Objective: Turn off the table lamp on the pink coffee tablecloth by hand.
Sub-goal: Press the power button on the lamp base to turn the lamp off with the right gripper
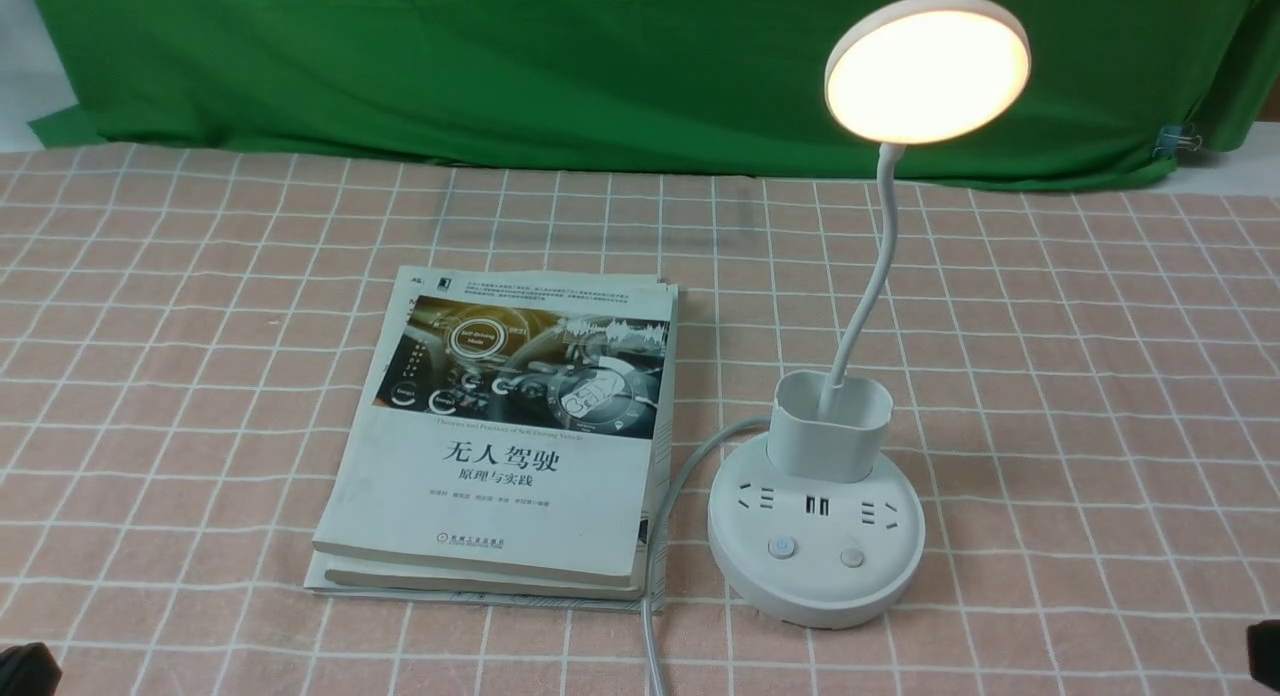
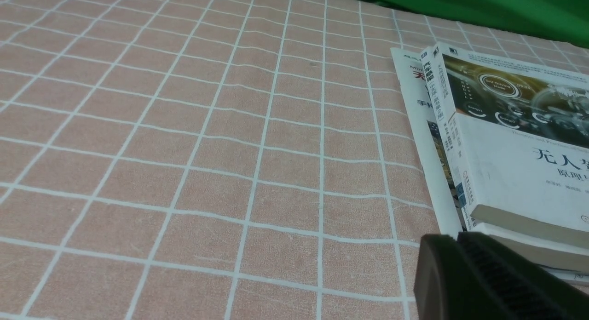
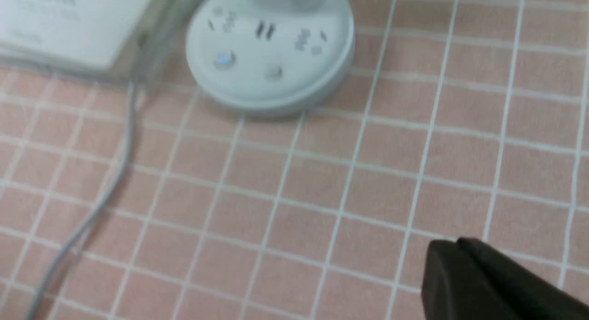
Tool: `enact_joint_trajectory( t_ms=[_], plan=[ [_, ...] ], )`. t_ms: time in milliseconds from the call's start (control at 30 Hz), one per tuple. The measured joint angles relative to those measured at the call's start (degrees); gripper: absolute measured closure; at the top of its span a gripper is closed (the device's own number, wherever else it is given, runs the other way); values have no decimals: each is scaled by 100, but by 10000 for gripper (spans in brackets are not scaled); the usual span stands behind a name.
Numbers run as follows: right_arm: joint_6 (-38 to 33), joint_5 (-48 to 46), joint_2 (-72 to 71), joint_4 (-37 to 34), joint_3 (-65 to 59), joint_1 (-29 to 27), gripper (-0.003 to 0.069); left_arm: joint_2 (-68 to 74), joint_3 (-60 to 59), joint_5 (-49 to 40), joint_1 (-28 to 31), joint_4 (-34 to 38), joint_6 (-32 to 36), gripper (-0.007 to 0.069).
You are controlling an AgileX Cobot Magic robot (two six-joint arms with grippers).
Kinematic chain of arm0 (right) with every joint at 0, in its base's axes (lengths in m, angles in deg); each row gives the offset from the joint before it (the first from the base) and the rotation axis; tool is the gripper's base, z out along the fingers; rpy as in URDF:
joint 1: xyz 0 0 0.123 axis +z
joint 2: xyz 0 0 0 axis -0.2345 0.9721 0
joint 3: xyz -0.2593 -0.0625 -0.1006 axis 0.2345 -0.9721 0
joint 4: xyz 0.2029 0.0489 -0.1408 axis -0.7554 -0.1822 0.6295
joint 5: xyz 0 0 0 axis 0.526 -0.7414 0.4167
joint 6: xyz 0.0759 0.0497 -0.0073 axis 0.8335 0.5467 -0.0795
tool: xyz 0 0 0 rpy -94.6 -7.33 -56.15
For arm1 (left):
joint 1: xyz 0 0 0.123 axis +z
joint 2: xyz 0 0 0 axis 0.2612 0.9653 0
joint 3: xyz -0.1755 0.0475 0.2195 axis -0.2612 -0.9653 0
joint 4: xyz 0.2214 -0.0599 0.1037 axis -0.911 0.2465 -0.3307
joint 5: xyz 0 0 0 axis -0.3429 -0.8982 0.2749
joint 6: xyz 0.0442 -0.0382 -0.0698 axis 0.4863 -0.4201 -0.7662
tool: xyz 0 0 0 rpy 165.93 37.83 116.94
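The white table lamp [image 1: 815, 546] stands on the pink coffee tablecloth [image 1: 200, 306], right of centre. Its disc head [image 1: 927, 68] glows warm yellow. The round base carries sockets and two buttons; the left button [image 1: 782, 547] shows a blue light, the right button [image 1: 852, 557] is plain. The base also shows in the right wrist view [image 3: 271, 48]. My right gripper [image 3: 458, 242] is shut and empty, hovering over the cloth nearer me and right of the base; a bit of it shows at the front view's lower right corner [image 1: 1265, 651]. My left gripper [image 2: 455, 237] is shut and empty well left of the books, at the front view's lower left corner.
A stack of books [image 1: 510, 436] lies left of the lamp, also seen in the left wrist view [image 2: 506, 140]. The lamp's grey cord [image 1: 655, 586] runs from the base along the books toward the near edge. A green cloth [image 1: 500, 66] hangs at the back.
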Motion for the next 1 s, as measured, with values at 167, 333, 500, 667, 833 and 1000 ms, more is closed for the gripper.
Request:
enact_joint_trajectory(
  t_ms=[167, 333, 500, 667, 833, 1000],
  plan=[
    [-178, -351, 1855, 139, 729, 299, 620, 0, 0, 0, 0, 0, 0, 618],
    [25, -216, 3303, 327, 1350, 1117, 620, 0, 0, 0, 0, 0, 0, 618],
    [240, 237, 4366, 440, 1845, 1690, 620, 0, 0, 0, 0, 0, 0, 618],
    [306, 522, 5038, 447, 2242, 1792, 620, 0, 0, 0, 0, 0, 0, 618],
    [306, 932, 5588, 463, 2607, 1760, 620, 0, 0, 0, 0, 0, 0, 618],
    [312, 1214, 5937, 463, 2685, 1705, 620, 0, 0, 0, 0, 0, 0, 618]
  ],
)
